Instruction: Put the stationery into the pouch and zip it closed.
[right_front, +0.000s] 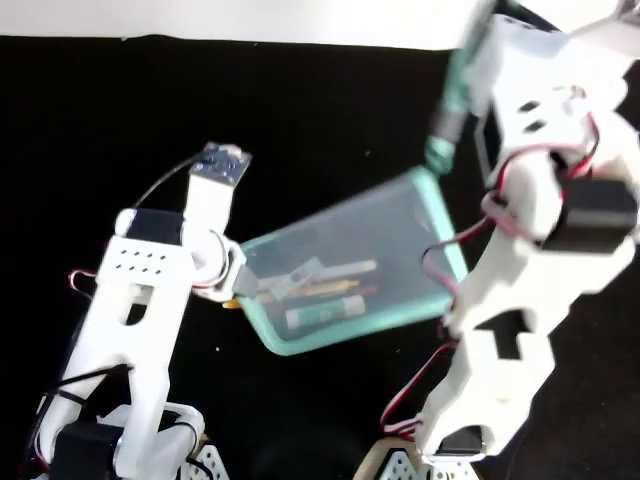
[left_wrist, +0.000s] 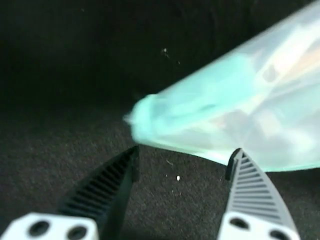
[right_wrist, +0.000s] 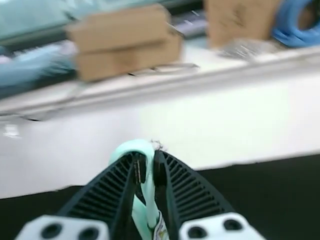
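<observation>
two arms stand at a black table (right_front: 300, 90). the translucent pouch (right_front: 350, 250), edged in teal, lies tilted at the table's middle between them, with pens and other stationery (right_front: 320, 285) visible through its side. the left gripper (left_wrist: 185, 155) is released, its ribbed fingers (left_wrist: 117, 175) spread wide just beside the pouch's left corner, over bare table. the right gripper (right_wrist: 147, 157) sits at the far right, clenched on a teal loop (right_wrist: 131, 148) that runs from the pouch's far-right corner. whether the zip is closed cannot be told. beyond the table's far edge a white surface (right_wrist: 225, 125) carries cardboard boxes (right_wrist: 125, 40).
</observation>
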